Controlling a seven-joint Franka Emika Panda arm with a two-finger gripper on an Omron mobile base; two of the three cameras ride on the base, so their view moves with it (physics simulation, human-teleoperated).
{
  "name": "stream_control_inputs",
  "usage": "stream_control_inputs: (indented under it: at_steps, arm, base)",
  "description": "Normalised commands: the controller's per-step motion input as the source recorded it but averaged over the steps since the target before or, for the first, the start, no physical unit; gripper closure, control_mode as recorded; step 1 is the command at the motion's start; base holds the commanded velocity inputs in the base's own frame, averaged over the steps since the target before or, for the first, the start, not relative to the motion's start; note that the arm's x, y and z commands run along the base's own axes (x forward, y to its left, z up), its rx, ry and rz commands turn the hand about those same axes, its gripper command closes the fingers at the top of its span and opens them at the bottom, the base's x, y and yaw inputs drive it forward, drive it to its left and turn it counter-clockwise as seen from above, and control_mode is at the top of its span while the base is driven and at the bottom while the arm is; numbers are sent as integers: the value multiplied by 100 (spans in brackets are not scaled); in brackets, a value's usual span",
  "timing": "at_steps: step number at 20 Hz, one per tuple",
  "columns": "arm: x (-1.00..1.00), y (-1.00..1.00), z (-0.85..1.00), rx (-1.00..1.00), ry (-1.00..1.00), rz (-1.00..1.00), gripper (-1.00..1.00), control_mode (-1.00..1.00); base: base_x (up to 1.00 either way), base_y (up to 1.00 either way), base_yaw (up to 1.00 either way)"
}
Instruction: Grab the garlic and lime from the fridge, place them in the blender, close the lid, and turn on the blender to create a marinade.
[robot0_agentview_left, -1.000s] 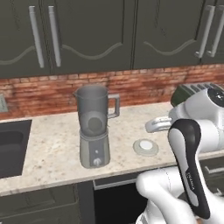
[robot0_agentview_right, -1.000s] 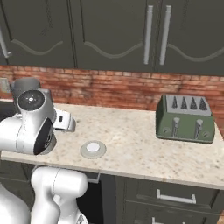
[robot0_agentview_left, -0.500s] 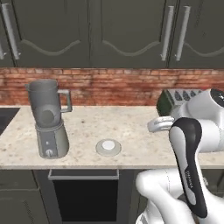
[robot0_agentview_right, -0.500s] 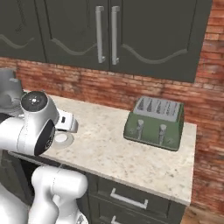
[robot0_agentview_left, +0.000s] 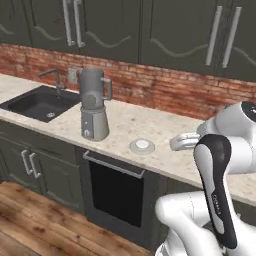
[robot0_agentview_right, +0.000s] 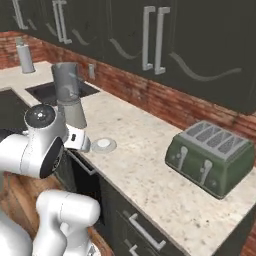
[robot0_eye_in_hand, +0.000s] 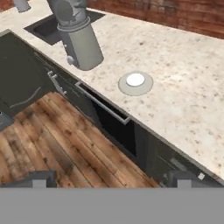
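Your gripper (robot0_eye_in_hand: 111, 177) hangs wide open and empty over the wooden floor (robot0_eye_in_hand: 65, 148), short of the tabletop (robot0_eye_in_hand: 183, 83) edge. No garlic, lime or fridge is in sight, so the step in hand looks like the drive to the fridge: keep the arm tucked, and swing clear of the tabletop edge and the oven handle (robot0_eye_in_hand: 103, 104). On the speckled stone, the lid (robot0_eye_in_hand: 135, 82) lies flat, just beside the open-topped blender (robot0_agentview_left: 94, 104). Beyond stand the dark sink (robot0_agentview_left: 37, 101), a green toaster (robot0_agentview_right: 210, 156), a red brick backsplash (robot0_agentview_left: 165, 90) and dark cupboards (robot0_agentview_left: 150, 27).
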Motion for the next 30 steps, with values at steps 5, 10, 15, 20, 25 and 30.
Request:
stream_control_inputs:
  at_steps: [5, 10, 15, 20, 25, 30]
  arm:
    - [0, 0, 0, 0, 0, 0, -100, 100]
    - [0, 0, 0, 0, 0, 0, -100, 100]
    - [0, 0, 0, 0, 0, 0, -100, 100]
    - [0, 0, 0, 0, 0, 0, -100, 100]
    - [0, 0, 0, 0, 0, 0, -100, 100]
    - [0, 0, 0, 0, 0, 0, -100, 100]
  base:
    - [-30, -23, 88]
    - [-22, -5, 88]
    - [-4, 0, 88]
    - [0, 0, 86]
    - [-2, 0, 86]
    - [0, 4, 81]
